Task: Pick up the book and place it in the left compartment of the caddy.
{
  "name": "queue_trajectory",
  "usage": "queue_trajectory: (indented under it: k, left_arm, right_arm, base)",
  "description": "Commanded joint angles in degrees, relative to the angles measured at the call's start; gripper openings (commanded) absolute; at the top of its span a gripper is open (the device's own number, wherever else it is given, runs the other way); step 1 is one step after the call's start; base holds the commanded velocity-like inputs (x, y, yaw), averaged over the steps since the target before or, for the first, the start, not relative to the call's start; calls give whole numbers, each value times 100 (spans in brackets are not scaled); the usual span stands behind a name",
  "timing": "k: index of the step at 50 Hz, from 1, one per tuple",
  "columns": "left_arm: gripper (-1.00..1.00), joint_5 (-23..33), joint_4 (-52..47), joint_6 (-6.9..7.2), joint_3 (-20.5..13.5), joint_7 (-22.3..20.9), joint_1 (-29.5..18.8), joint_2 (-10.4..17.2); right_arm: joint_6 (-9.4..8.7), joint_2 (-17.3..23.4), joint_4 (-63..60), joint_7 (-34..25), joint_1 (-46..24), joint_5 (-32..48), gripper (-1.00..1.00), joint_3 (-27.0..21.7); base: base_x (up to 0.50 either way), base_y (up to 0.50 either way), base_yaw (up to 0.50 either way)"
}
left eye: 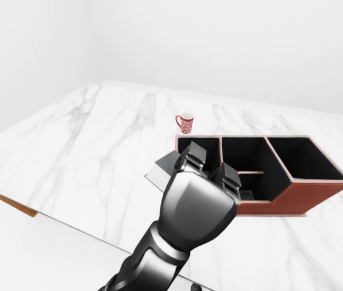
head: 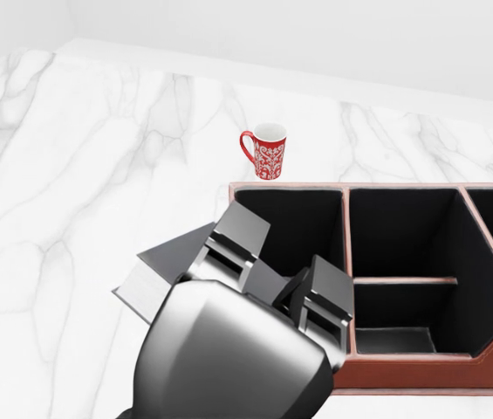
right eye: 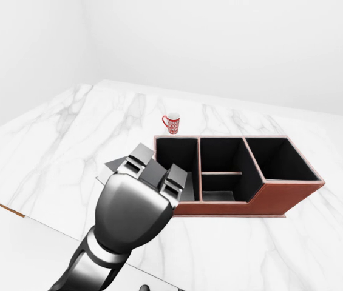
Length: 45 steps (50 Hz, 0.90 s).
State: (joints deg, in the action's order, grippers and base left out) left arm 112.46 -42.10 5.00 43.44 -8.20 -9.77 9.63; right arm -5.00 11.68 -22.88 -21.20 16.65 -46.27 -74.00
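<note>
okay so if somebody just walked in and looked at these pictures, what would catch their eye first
The big shiny metal hand fills the bottom middle of the head view, holding a grey book tilted at the left edge of the brown caddy. Next, the caddy's black compartments on the right, and the small red patterned mug standing alone on the white marble counter just above it.

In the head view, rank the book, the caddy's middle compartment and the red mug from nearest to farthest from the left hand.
1. Book: grey, under the left hand's fingers, jutting out to the view's left.
2. Middle compartment of the caddy: to the hand's right.
3. Red mug: above the caddy's rim, farthest.
</note>
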Motion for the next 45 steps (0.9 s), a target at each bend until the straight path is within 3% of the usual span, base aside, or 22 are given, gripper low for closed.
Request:
queue_trajectory:
  k: [1, 11, 33, 37, 45]
  left_arm:
    - [-100, 54, -33, 0, 4, 224, -33, 18]
    - [-100, 54, -36, 0, 11, 216, -28, 12]
    - [-100, 54, 525, 0, 589, 389, -222, 102]
    - [-100, 54, 889, 0, 786, 472, -308, -28]
    - [-100, 54, 1111, 0, 676, 444, -391, -237]
  right_arm:
    - [0, 0, -2, 10, -2, 0, 100, 3]
    - [0, -1, 6, 11, -3, -20, 100, -4]
    - [0, -6, 2, 11, 8, -31, 100, 1]
    - [0, -7, 2, -1, 10, -32, 100, 2]
    - [0, -7, -2, -6, 11, -29, 100, 0]
  base:
    - [0, 0, 0]
    - [0, 0, 0]
    - [0, 0, 0]
    - [0, 0, 0]
    - [0, 0, 0]
